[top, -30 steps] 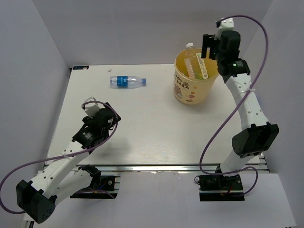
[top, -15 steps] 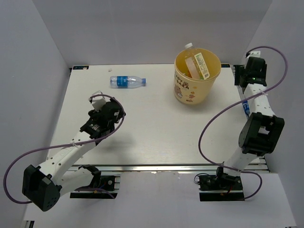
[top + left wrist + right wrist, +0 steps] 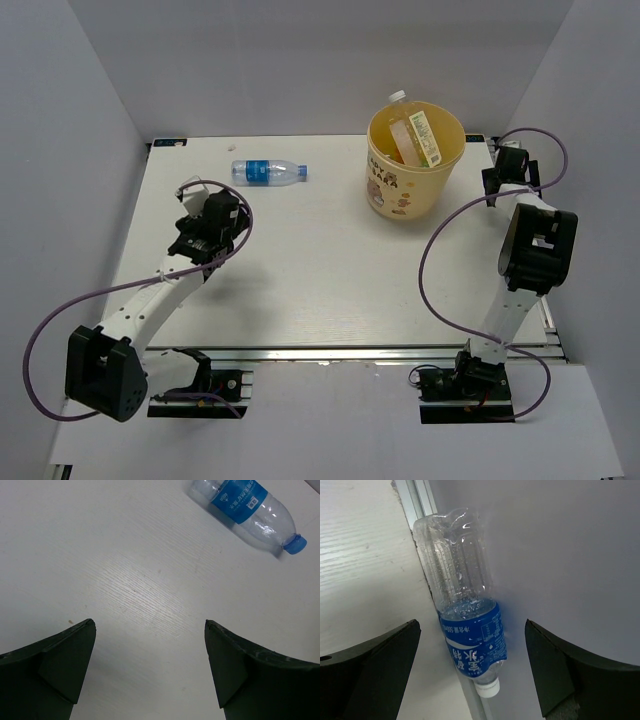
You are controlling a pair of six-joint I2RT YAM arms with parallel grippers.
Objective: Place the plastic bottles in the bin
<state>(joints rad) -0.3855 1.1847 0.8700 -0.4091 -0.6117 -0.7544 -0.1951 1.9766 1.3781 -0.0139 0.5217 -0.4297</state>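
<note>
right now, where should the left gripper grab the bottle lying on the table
Probably across the blue-labelled middle of the bottle, coming down from above with the open left gripper turned crosswise: it lies flat on its side with bare table either side.

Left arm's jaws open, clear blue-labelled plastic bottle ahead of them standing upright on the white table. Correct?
No: the clear blue-labelled plastic bottle lies on its side on the white table, not upright, as the left wrist view shows. The left arm's jaws are open, bottle ahead.
</note>
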